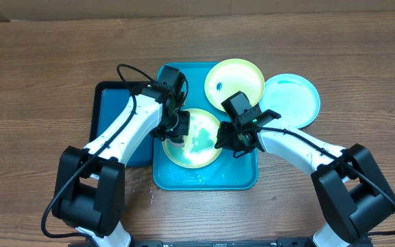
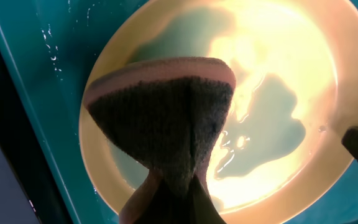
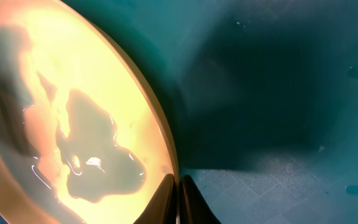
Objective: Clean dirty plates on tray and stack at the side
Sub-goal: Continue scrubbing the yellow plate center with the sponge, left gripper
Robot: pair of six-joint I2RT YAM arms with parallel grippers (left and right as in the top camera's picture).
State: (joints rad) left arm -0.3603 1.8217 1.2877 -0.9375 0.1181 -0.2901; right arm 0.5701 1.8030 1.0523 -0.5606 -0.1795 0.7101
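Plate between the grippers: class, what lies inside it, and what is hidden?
A bluish liquid pool and a grey cloth, pink-edged, by its rim. The plate surface beneath the cloth is covered.

Front plate (image 1: 194, 139) in tray (image 1: 238, 180), second plate (image 1: 234, 82) behind, third plate (image 1: 290, 99) rightmost

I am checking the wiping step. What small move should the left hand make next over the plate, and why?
Probably sweep the grey-and-pink sponge in the left hand toward the middle of the pale yellow-green round plastic plate. A puddle of liquid lies there, and the right hand pinches the rim, steadying it on the bright turquoise plastic tray.
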